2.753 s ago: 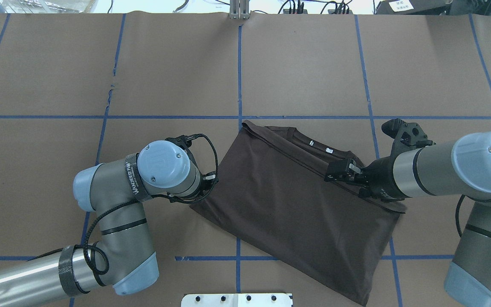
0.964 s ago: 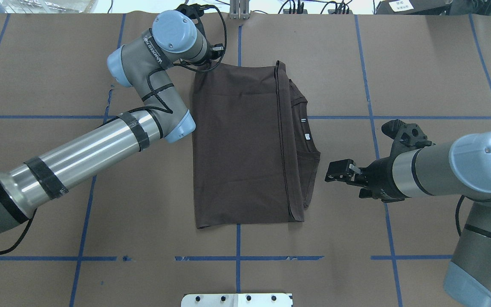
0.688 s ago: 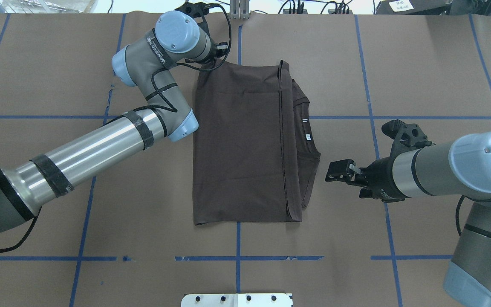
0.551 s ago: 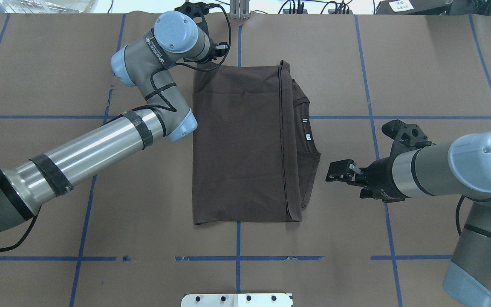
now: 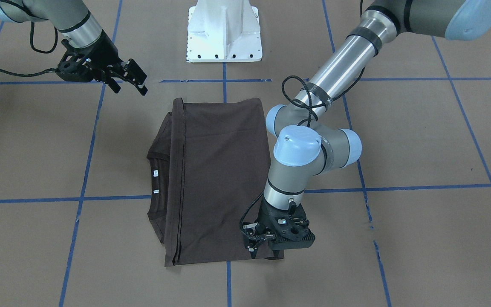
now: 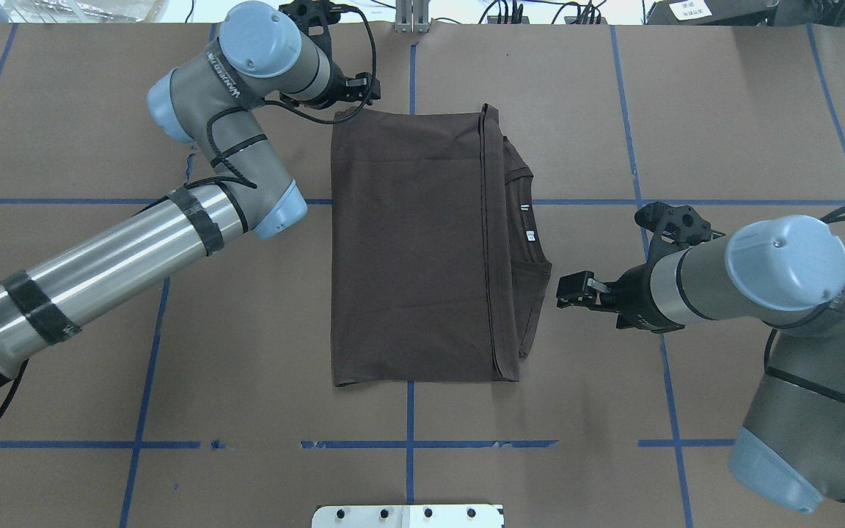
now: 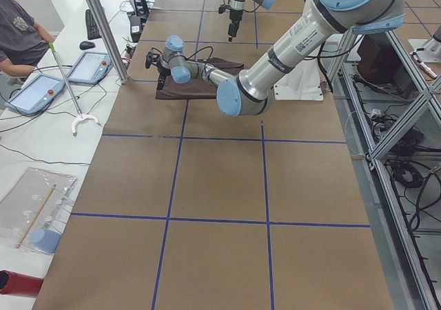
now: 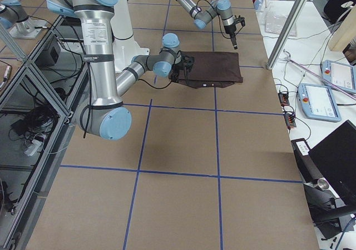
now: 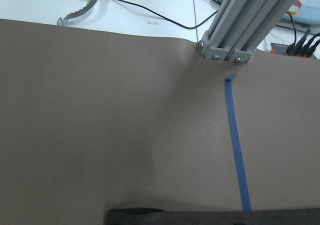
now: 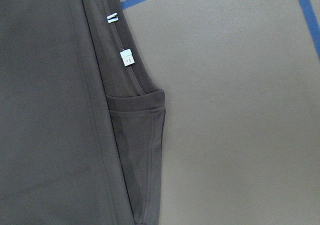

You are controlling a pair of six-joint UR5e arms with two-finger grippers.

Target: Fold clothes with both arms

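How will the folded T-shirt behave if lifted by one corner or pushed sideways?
Lifted, the T-shirt would probably droop and unfold: it lies in thin, limp layers, the collar poking out. It looks light for its spread. Pushed, it would likely bunch rather than slide whole on the matte brown paper.

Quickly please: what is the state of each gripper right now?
Left gripper: opening, empty; it is over a corner of the dark brown folded T-shirt.
Right gripper: open, empty.
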